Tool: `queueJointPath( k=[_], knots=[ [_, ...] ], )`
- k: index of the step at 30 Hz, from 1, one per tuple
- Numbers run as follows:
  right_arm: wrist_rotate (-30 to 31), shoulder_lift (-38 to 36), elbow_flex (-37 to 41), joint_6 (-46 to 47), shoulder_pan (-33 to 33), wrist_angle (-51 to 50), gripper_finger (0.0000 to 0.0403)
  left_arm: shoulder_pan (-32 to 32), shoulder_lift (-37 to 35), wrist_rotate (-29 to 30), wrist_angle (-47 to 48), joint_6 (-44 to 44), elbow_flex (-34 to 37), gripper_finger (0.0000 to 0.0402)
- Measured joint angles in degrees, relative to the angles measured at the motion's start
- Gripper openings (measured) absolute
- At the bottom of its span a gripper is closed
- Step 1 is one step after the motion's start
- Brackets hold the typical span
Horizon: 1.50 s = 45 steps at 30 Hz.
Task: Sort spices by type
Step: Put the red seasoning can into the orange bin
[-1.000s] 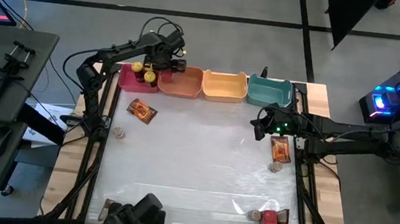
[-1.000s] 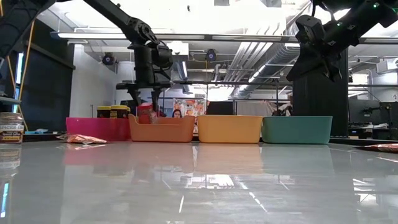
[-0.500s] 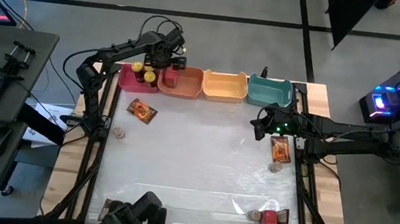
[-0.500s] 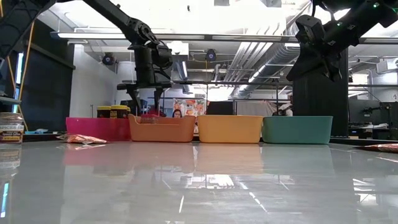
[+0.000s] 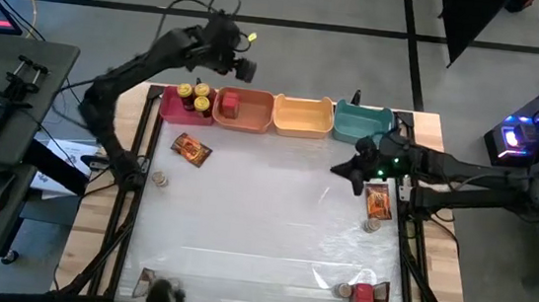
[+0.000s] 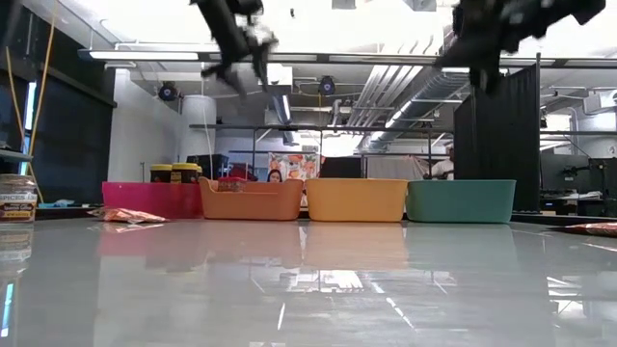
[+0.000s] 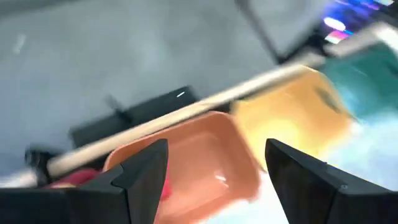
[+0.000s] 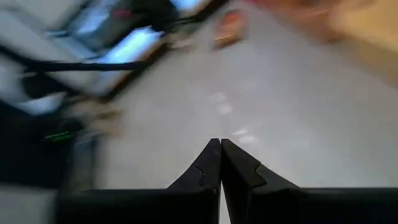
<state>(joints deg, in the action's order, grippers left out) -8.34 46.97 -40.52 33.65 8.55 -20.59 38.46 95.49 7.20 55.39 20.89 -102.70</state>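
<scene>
My left gripper [image 5: 244, 68] [image 7: 214, 186] hangs open and holds nothing, high over the far left of the table, above the salmon bin [image 5: 244, 110] [image 7: 193, 162]. A small red box [image 5: 229, 103] lies inside that bin. Yellow-lidded jars [image 5: 191, 97] stand in the pink bin [image 5: 169, 107]. My right gripper [image 5: 345, 174] [image 8: 221, 168] is shut and holds nothing. It hovers above the table at the right, beside a foil packet [image 5: 377, 199] and a jar [image 5: 372, 223]. Another packet [image 5: 190, 149] and a jar [image 5: 159, 177] rest on the table at the left.
A yellow bin [image 5: 303, 116] and a teal bin [image 5: 362, 123] complete the row along the far edge. At the near right lie a jar [image 5: 343, 290], a red box [image 5: 363, 296] and a packet. Another packet [image 5: 145, 280] lies at the near left. The table's middle is bare.
My left gripper has let go of the red box, which now lies in the salmon bin. The gripper has then risen high above the bins, moved toward the far side and rolled. My right gripper has risen a little and turned.
</scene>
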Motion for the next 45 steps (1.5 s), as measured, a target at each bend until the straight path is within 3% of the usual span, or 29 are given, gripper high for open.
queueJointPath(
  k=[5, 7, 11, 15, 21, 35, 41, 45],
  knots=[
    [-14.7, 5.3, -5.2, 6.8, -8.8, -3.5, 0.0000, -12.7, -12.0, -8.9, -7.4, -11.2, 9.0, 0.0256],
    [-16.5, 8.9, -8.1, 8.0, -14.9, -8.1, 0.0000, -18.3, -16.9, -11.7, -12.2, -11.6, 15.0, 0.0256],
    [-21.3, 17.2, -13.5, 11.2, -26.4, -18.4, 0.0000, -26.7, -25.2, -11.5, -25.1, -6.4, 27.6, 0.0256],
    [-25.0, 24.0, -15.8, 17.2, -35.9, -20.4, 0.0000, -30.5, -30.1, -8.9, -36.8, 0.4, 37.0, 0.0256],
    [-29.5, 32.9, -14.9, 25.0, -45.5, -20.4, 0.0000, -29.7, -32.8, -6.6, -39.7, 1.2, 41.1, 0.0256],
    [-30.0, 44.9, -15.1, 25.3, -46.8, -18.8, 0.0000, -27.1, -33.3, -6.5, -40.0, -2.2, 41.0, 0.0256],
    [-29.3, 45.0, -15.1, 16.7, -43.1, -28.3, 0.0000, -27.1, -34.0, -6.5, -40.1, -3.0, 41.0, 0.0256],
    [-24.8, 42.6, -15.0, 9.9, -38.0, -36.5, 0.0000, -27.1, -34.4, -6.5, -40.2, -3.5, 41.0, 0.0256]
  ],
)
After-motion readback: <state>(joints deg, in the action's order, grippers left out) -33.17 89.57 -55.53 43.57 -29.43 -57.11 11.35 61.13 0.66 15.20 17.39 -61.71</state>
